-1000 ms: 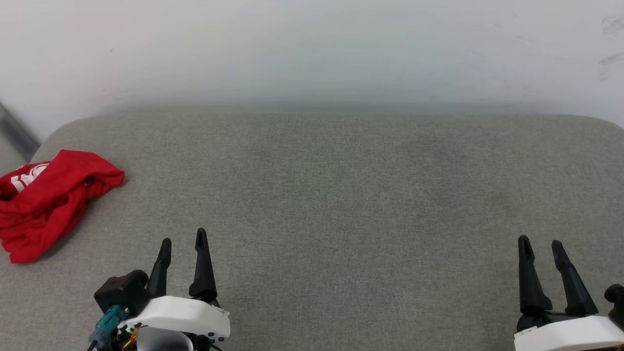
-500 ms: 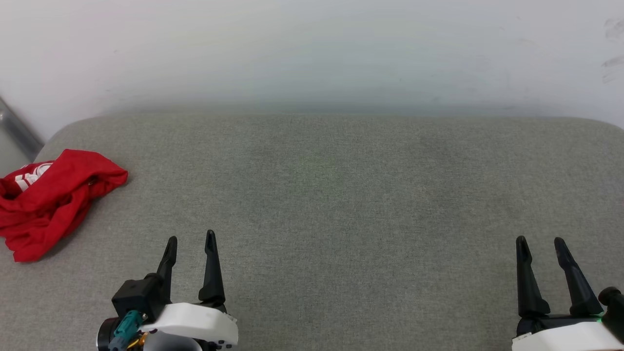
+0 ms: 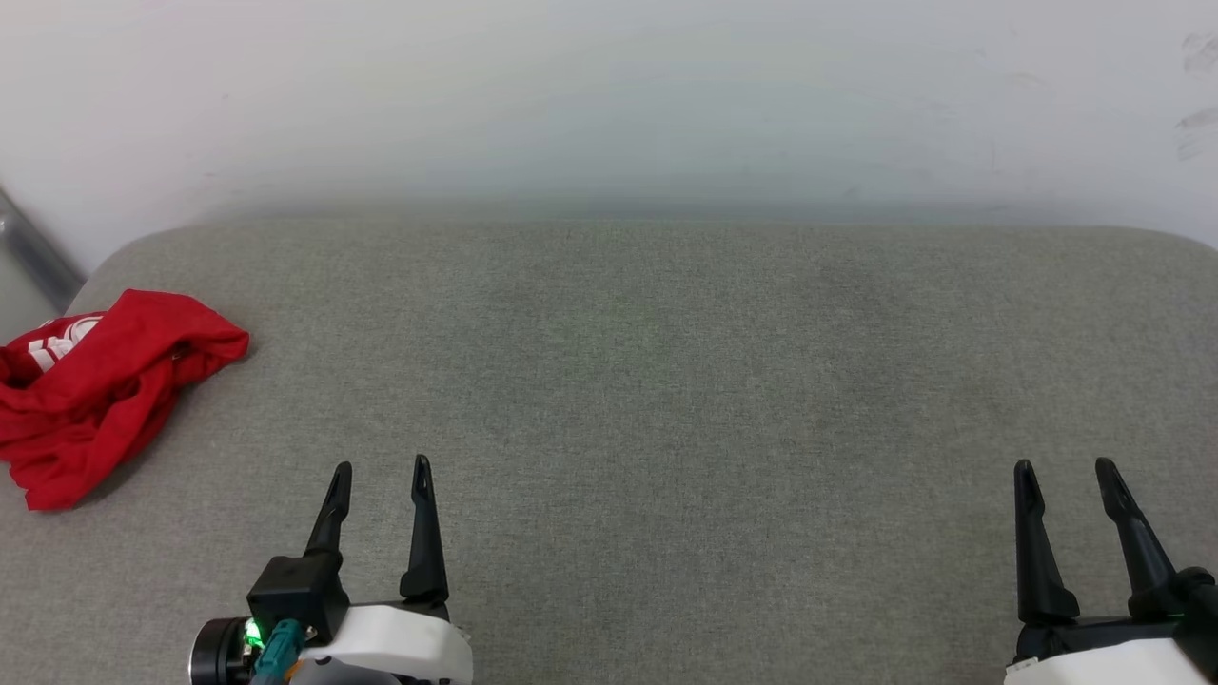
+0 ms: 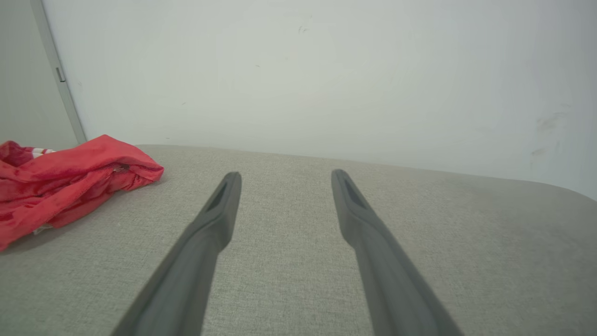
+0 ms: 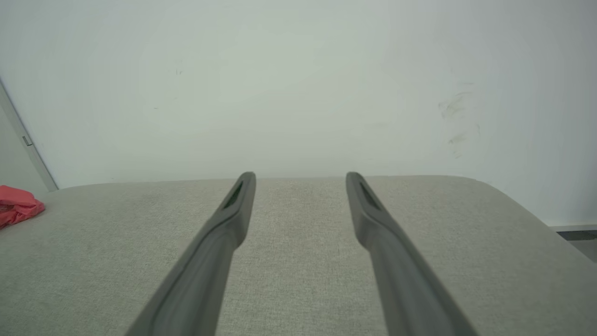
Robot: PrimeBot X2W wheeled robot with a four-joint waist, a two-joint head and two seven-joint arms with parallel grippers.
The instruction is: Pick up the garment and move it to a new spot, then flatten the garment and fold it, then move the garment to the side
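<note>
The garment (image 3: 100, 390) is a crumpled red heap with a bit of white trim, lying at the far left edge of the grey padded surface (image 3: 666, 381). The left wrist view has the garment (image 4: 70, 179) at its left, and in the right wrist view a corner of the garment (image 5: 16, 205) peeks in at the far left. My left gripper (image 3: 381, 468) stands open at the lower left, right of the heap and apart from it, nothing between its fingers. At the lower right my right gripper (image 3: 1064, 466) is open and empty, far from the cloth.
A white wall (image 3: 609, 105) rises directly behind the surface's rounded far edge. A grey metal strip (image 3: 33, 252) runs down the wall at the left corner. The surface drops off at its right end (image 5: 536, 219).
My left gripper has swung and settled slightly right, its fingers now pointing straight ahead. The right gripper shifted a little right. The garment lies as before.
</note>
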